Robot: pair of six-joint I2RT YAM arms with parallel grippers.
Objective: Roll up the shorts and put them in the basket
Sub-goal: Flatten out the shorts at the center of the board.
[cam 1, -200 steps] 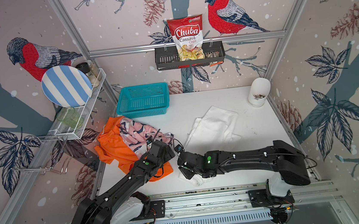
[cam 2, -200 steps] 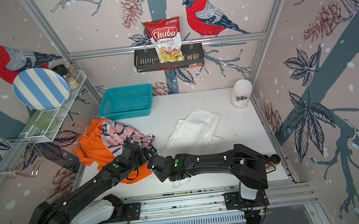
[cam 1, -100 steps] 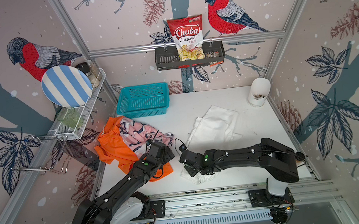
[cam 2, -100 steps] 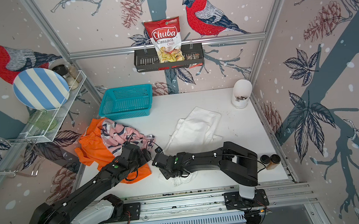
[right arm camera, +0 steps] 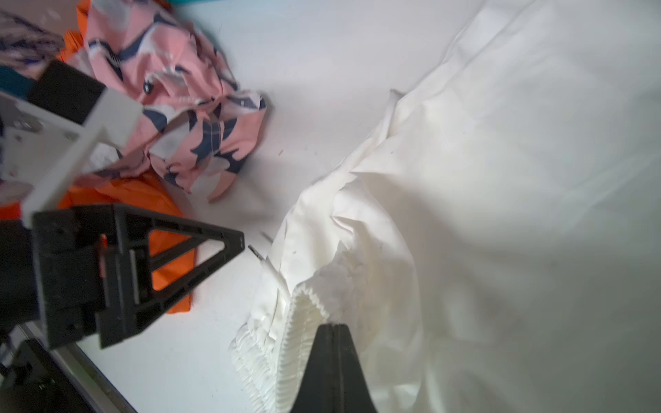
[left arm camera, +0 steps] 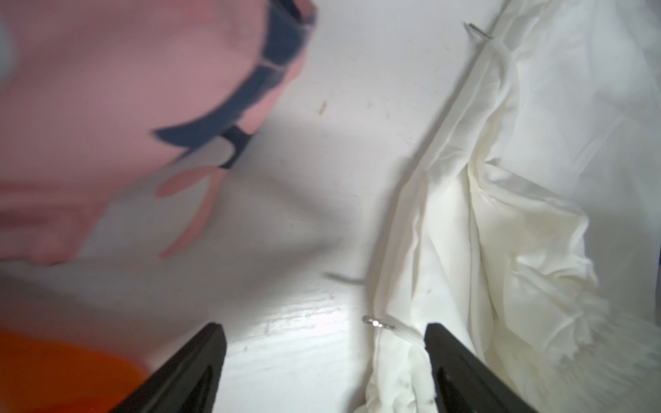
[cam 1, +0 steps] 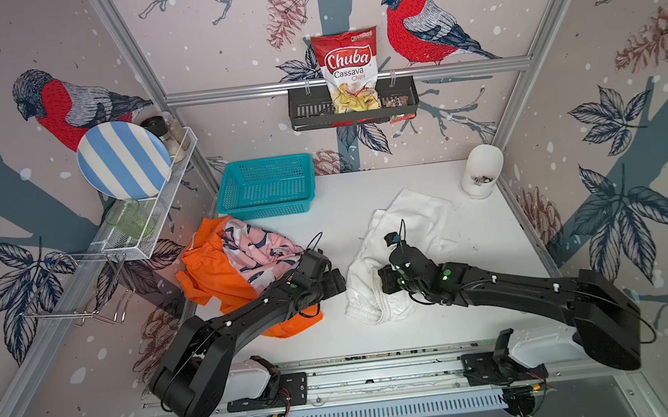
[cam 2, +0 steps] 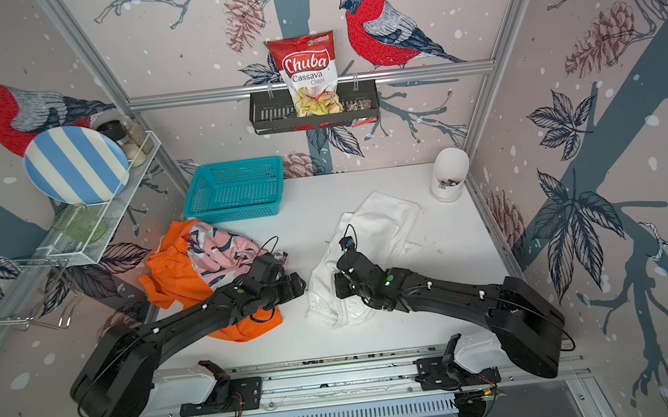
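Fabric lies in two heaps on the table (cam 1: 333, 222). In both top views the white shorts (cam 1: 413, 223) sprawl crumpled from the centre toward 2 o'clock, with their gathered waistband at the 7 o'clock end. The right end effector (cam 1: 386, 281) sits over that end. In the right wrist view its fingers are pressed tight together, with the ribbed elastic of the waistband pinched at their tips and lifted into a small ridge. The left end effector (cam 1: 336, 284) is just at 9 o'clock of the white shorts, over bare table, spread wide and holding nothing. In the left wrist view one finger (left arm camera: 454, 364) overlaps the edge of the white cloth, though whether it touches cannot be told. A metal-tipped drawstring (left arm camera: 377, 323) lies between the two fingers. At 9 o'clock on the table the pink shark-print shorts (cam 1: 252, 246) lie bunched on top of the orange shorts (cam 1: 209, 271), and the left arm crosses over the orange cloth. A teal basket (cam 1: 265, 210) stands at 11 o'clock, just beyond that heap.
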